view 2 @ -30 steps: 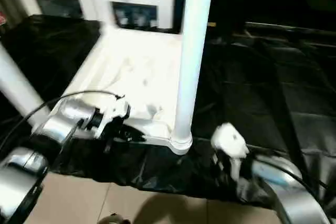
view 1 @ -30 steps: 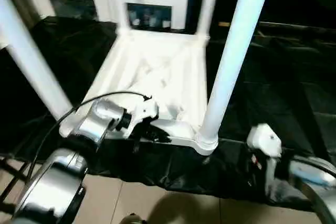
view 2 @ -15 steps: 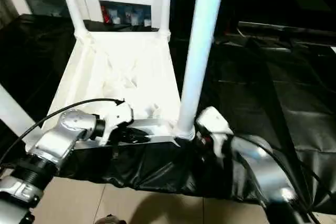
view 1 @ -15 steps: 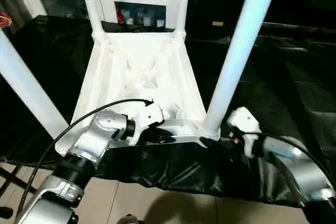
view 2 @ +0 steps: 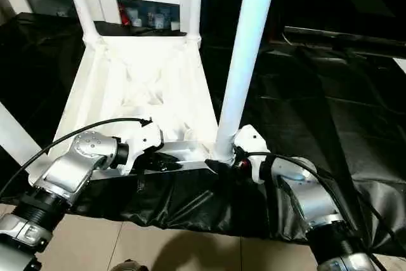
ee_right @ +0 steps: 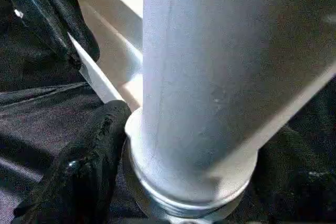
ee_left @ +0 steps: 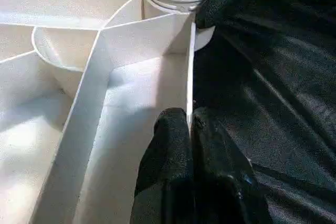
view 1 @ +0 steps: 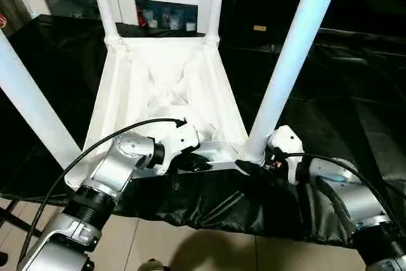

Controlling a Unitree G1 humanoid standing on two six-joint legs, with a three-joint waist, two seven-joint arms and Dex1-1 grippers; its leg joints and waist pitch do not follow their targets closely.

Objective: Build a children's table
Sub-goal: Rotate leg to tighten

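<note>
The children's table (view 1: 171, 87) lies upside down on the worktop (view 1: 330, 93), which is draped in black cloth (view 1: 209, 201). Its ribbed underside faces up and all four legs stand in the corner sockets: two thin-looking ones at the far end, one at the near left (view 1: 28, 103), and the near right leg (view 1: 295, 49) rising steeply past our view.

We judge the piece to be light, hollow plastic: stiff enough in the ribs and rim to hold by an edge, but smooth and somewhat slippery on the round legs. The tall legs probably make it tippy if pushed high up. The best holds look like the thin rim wall, which a narrow pinch suits, and the base of a leg just above its socket, where a push seats it without much leverage.

Our left tool (ee_left: 190, 129) is clamped shut on the near rim wall of the table, one finger inside the rim and one outside, steadying the top. Our right tool (view 1: 254, 164) sits at the foot of the near right leg, at its ribbed collar (ee_right: 173, 192) by the corner socket. Its fingers (ee_right: 86, 156) stand well apart on either side of the leg base; one dark finger touches or nearly touches the collar, but we cannot tell whether a firm grip is made.
</note>
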